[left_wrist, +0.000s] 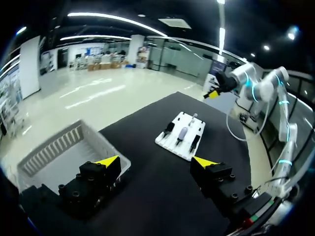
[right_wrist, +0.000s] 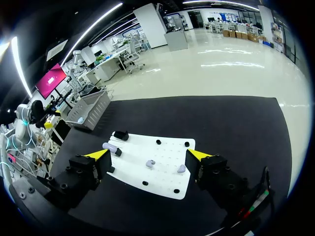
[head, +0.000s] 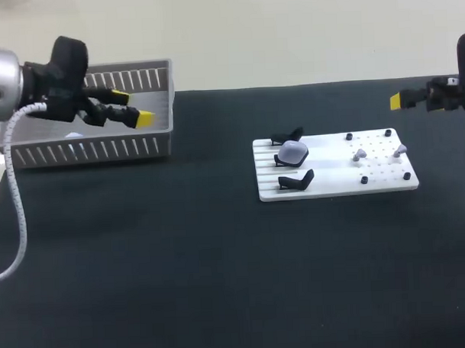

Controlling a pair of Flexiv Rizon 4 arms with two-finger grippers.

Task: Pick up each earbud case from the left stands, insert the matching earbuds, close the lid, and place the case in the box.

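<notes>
A white board lies right of the table's middle. On its left side stand three black stands; the middle one holds a lavender earbud case, lid shut. Two pale earbuds sit on the board's right half. My left gripper hovers open and empty over the grey slatted box at the far left. My right gripper hangs above the table's far right edge. In the right wrist view it stands open above the board, with the case and the earbuds ahead.
The upper stand and lower stand carry no case. A pale thing shows through the box's front slats. Black pegs dot the board's right part. Dark tabletop spreads in front of the board and between it and the box.
</notes>
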